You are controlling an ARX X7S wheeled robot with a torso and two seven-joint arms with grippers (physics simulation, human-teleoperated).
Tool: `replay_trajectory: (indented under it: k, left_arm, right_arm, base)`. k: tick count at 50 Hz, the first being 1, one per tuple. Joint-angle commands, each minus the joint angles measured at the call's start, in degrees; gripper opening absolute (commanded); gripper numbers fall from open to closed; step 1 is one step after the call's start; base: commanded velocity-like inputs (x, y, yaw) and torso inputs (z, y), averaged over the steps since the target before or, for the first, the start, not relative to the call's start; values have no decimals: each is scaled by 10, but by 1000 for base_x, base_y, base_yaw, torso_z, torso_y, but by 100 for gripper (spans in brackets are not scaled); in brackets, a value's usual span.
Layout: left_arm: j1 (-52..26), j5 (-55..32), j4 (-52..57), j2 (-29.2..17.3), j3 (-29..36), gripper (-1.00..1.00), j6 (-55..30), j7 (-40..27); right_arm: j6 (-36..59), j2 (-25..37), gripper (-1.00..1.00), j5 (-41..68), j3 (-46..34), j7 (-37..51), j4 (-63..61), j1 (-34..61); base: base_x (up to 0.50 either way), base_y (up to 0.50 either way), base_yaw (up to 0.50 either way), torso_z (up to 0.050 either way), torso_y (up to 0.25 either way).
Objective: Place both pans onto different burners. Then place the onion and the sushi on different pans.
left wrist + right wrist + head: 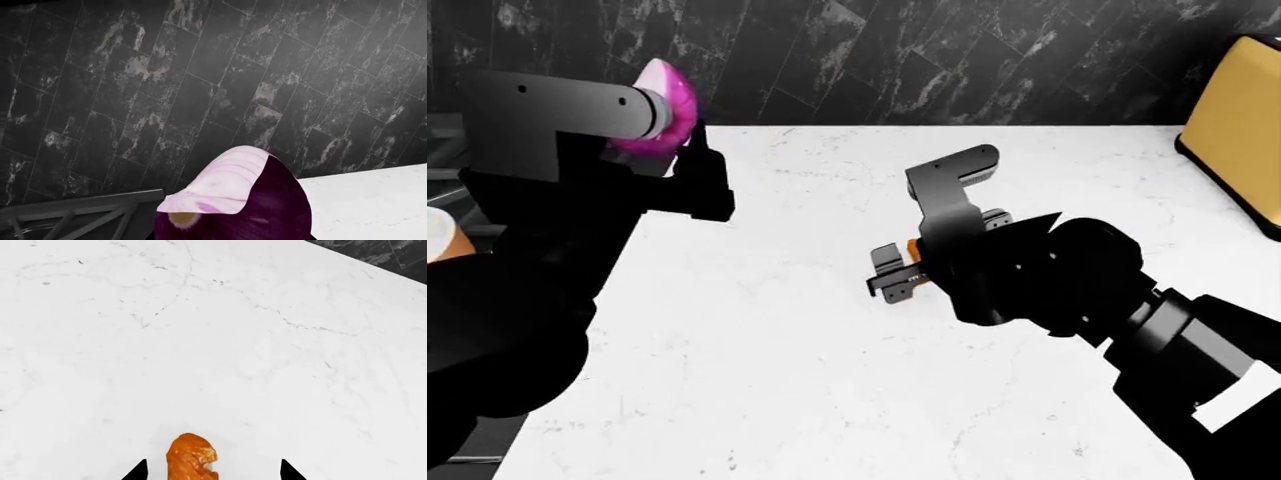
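The purple onion (247, 200) fills the left wrist view close up, its pale cut face turned upward. From the head camera the onion (665, 100) shows magenta, held off the counter in my left gripper (681, 135), which is shut on it beside the stove. The small orange sushi (192, 457) lies on the white counter between the spread fingertips (138, 471) of my right gripper (213, 471), which is open. In the head view that gripper (894, 272) sits low at mid-counter. A sliver of the orange saucepan (438, 235) shows at the left edge. The frying pan is out of view.
A black stove grate (80, 215) lies just left of the onion, against the dark marble tiled wall (200, 75). The white marble counter (827, 380) spreads across the middle. A large yellow-orange appliance (1241, 130) stands at the far right.
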Motion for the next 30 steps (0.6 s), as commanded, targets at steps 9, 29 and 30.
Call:
replay_trajectory:
  k: [9, 29, 30]
  left_arm:
    - [-3, -5, 4, -6, -8, -100, 7, -10]
    - [-2, -6, 5, -8, -10, -100, 8, -12]
    - [-2, -6, 5, -8, -10, -100, 8, -12]
  right_arm:
    - [-2, -4, 100, 5, -17, -8, 8, -30]
    - [-6, 10, -100, 15, -8, 0, -11, -37]
    - [-6, 12, -100, 16, -8, 1, -15, -37]
  base:
    - [2, 0, 1, 0, -2]
    - [0, 0, 0, 0, -2]
    - [0, 0, -3, 0, 0]
